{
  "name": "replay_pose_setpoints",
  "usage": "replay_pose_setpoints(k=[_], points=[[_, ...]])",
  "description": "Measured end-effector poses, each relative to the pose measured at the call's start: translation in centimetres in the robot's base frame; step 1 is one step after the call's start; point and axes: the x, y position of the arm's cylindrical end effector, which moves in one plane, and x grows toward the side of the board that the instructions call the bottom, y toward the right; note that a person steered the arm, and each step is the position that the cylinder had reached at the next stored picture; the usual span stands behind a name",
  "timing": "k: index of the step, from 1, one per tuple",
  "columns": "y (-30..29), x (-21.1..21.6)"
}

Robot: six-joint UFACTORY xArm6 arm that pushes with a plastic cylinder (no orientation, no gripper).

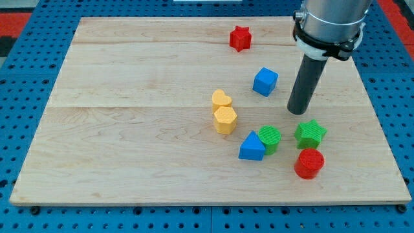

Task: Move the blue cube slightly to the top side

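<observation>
The blue cube [265, 81] sits on the wooden board [129, 129], right of centre in the upper half. My tip [297, 111] rests on the board to the cube's lower right, a short gap away, not touching it. The dark rod rises from the tip to the silver arm at the view's top right.
A red star [240, 38] lies near the top edge. A yellow heart [221, 99] and a yellow hexagon [225, 120] stand together left of the cube. Below lie a blue triangular block [251, 147], a green cylinder [270, 138], a green star [310, 133] and a red cylinder [309, 163].
</observation>
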Motion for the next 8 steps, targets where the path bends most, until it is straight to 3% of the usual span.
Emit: replay_pose_setpoints(k=[4,8], points=[[-1.7,-1.6],[-8.8,-5.7]])
